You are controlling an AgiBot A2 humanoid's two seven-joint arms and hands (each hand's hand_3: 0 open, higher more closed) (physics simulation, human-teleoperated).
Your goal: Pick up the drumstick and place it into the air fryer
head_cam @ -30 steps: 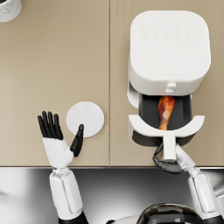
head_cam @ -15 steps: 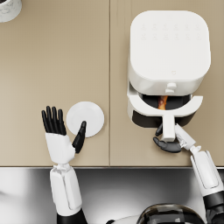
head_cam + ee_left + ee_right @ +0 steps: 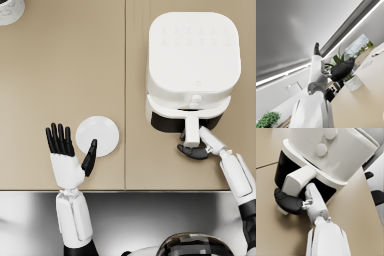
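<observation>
right hand (image 3: pixel 194 151) grips drawer handle (image 3: pixel 191 131) | air fryer (image 3: pixel 192 67) drawer now nearly shut, drumstick hidden inside | left hand (image 3: pixel 65 152) open beside plate (image 3: pixel 97 135)

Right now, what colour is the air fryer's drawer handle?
White, like the body; the handle shows best in the right wrist view, against the dark robot hand.

white round plate (image 3: pixel 97 135) on tan counter (image 3: pixel 60 75); marbled pot (image 3: pixel 10 10) at far corner.
</observation>
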